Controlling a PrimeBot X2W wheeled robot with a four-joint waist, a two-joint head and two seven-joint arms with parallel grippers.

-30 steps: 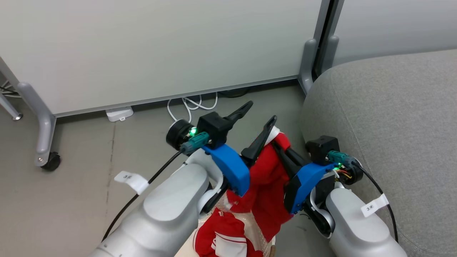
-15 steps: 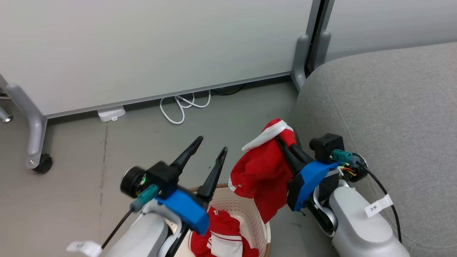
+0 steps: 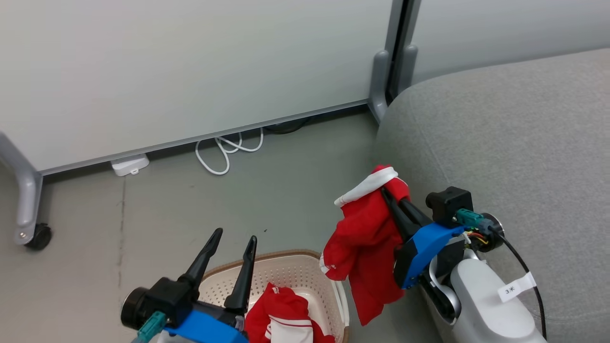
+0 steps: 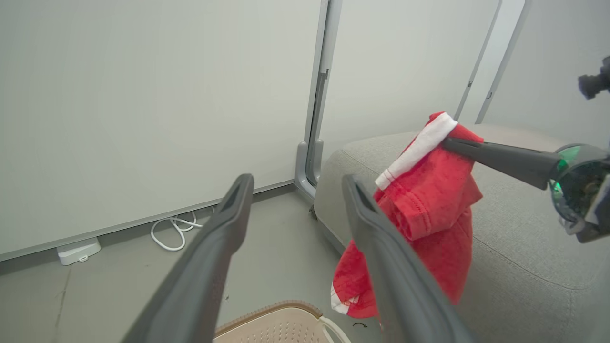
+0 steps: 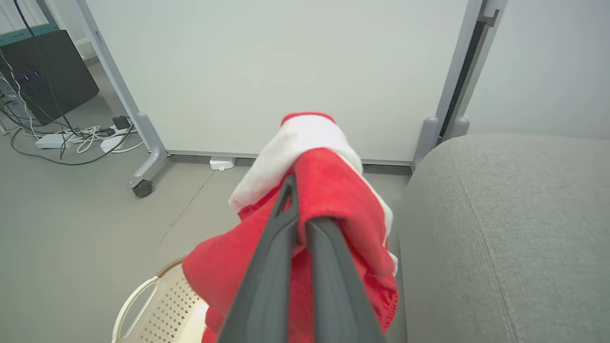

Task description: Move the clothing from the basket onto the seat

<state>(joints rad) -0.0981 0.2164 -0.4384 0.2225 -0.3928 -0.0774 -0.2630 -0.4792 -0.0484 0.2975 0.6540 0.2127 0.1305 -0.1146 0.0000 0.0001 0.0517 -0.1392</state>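
Observation:
My right gripper [image 3: 387, 194] is shut on a red garment with a white band [image 3: 367, 247], which hangs in the air between the basket and the seat's edge. The right wrist view shows the cloth [image 5: 333, 190] draped over the closed fingers [image 5: 281, 257]. A second red and white garment [image 3: 281, 314] lies in the cream basket [image 3: 295, 276] on the floor. Above the basket's left rim, my left gripper [image 3: 235, 235] stands open and holds nothing; from its wrist view the hanging garment [image 4: 429, 205] is to the right. The grey seat [image 3: 500, 133] is at the right.
A pale partition wall runs along the back on grey legs, one with a caster [image 3: 33, 233]. A white cable loop [image 3: 224, 152] and a white adapter [image 3: 128, 164] lie at its foot. A black box with cables [image 5: 47, 71] stands far left.
The head camera has swung right. My left gripper has drawn back and down from the hanging garment to above the basket, staying open. The right gripper keeps its hold.

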